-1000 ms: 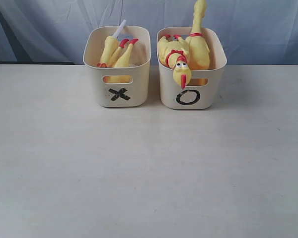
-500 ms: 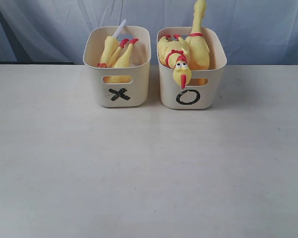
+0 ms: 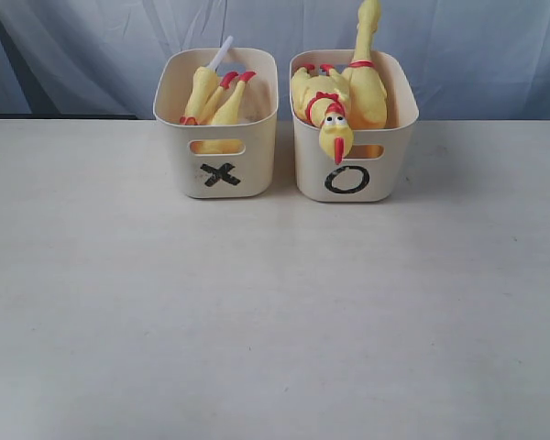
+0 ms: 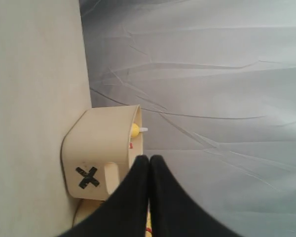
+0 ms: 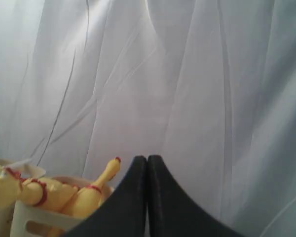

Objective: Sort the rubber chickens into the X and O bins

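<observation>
White tabletop [image 3: 275,321] is bearing the X bin [image 3: 257,167] and O bin [image 3: 390,170], both holding rubber chickens [image 3: 362,92]; left gripper [image 4: 149,158] and right gripper [image 5: 147,159] are hanging clamped empty, so sorting is appearing complete, pending verification.

Pale off-white tabletop [image 3: 275,312], matte, faint scuffs and small specks, fills most of the exterior view. Wrinkled light blue-grey cloth backdrop [image 3: 481,55] hangs behind its far edge, folds and creases plain in both wrist views. Thin dark strip [image 3: 55,115] sits at far left where tabletop meets cloth.
</observation>
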`<state>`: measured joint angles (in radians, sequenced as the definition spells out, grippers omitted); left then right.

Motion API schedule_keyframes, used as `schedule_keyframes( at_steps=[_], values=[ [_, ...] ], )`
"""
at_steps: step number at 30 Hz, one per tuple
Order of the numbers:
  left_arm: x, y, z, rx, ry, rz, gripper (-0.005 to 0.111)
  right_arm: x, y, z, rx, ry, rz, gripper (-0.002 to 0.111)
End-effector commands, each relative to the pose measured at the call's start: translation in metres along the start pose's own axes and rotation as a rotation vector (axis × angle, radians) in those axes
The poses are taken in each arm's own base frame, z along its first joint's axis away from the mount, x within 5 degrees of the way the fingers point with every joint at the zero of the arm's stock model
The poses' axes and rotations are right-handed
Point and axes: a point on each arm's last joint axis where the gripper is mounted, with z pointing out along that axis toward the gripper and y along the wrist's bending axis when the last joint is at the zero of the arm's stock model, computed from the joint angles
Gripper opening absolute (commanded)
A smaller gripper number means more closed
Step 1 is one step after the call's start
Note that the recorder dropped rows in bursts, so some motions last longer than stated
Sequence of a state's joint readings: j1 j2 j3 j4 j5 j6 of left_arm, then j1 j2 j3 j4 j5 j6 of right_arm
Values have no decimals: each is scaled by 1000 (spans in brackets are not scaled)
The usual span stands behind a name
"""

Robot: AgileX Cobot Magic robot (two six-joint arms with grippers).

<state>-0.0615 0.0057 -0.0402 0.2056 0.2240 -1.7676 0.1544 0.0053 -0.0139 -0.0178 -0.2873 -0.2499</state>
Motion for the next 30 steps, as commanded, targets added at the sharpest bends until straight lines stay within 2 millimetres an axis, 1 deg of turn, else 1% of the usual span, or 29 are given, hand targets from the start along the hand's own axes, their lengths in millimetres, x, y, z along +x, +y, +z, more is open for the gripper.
schedule_keyframes(
  at_steps=[1, 4, 9, 11, 16, 22, 30],
  values=[
    [0, 11, 2, -30, -2, -12, 0, 15, 4, -2, -32, 134, -3, -1],
    [1, 13, 2, -37, 3, -39, 0, 19, 5, -3, -45, 179, -13, -1],
    [0, 14, 2, -50, 1, -33, 0, 25, 6, -4, -63, 238, -28, -1],
    [0, 15, 2, -51, 1, -35, 0, 31, 8, -6, -80, 308, -28, -1],
    [0, 15, 2, -51, 1, -35, 0, 52, 12, -16, -140, 559, -32, -1],
    [0, 14, 2, -50, -4, -14, 0, 53, 13, -17, -145, 577, -23, -1],
    [-4, 14, 2, -42, -39, 151, 0, 53, 14, -17, -145, 578, 7, -1]
  ],
)
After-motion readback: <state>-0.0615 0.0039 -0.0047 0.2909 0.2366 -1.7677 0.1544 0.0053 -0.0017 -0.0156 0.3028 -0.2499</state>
